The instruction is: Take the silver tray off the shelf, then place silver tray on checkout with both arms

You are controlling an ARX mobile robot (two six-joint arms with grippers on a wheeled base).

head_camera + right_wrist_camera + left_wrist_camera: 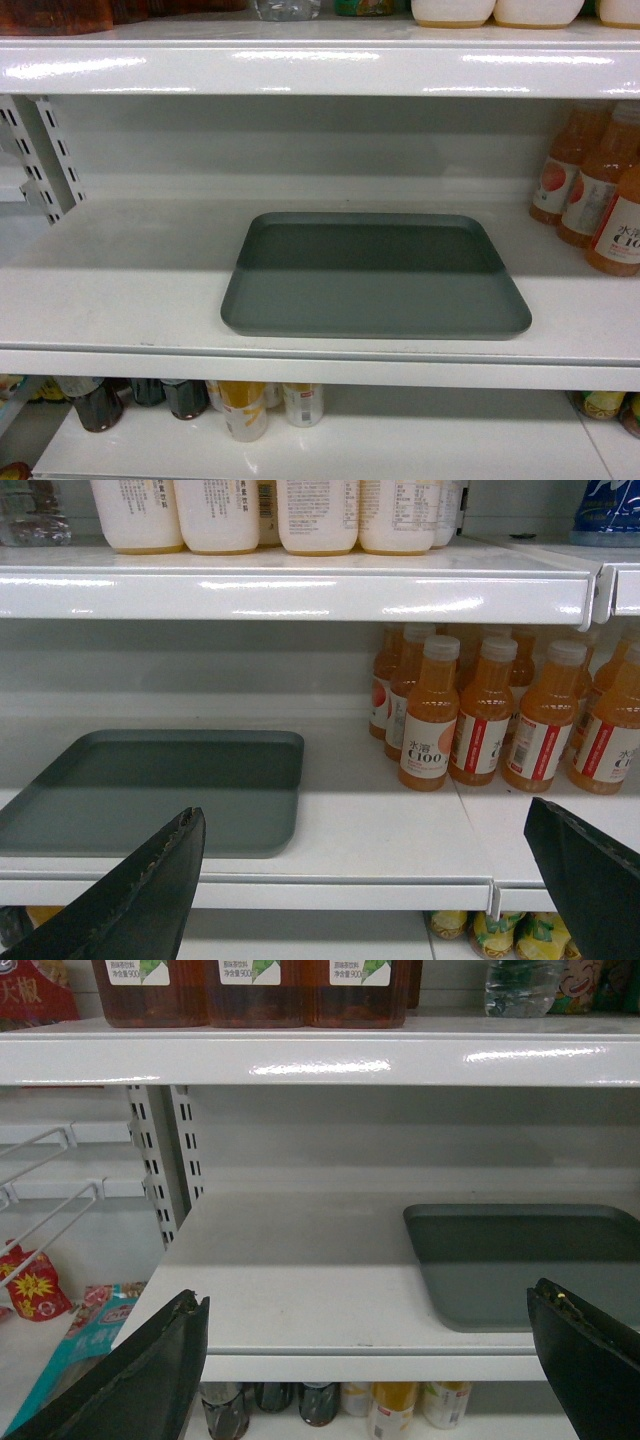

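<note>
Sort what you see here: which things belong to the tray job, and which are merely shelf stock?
Job: silver tray; shelf; left gripper and right gripper, both open.
Stock: orange juice bottles; white bottles; drinks below.

The silver tray point(375, 285) looks matte and smooth; the shelf point(130, 290) is glossy white painted metal, beyond the black jaws' dull, rough-edged fingers point(150, 1370).
</note>
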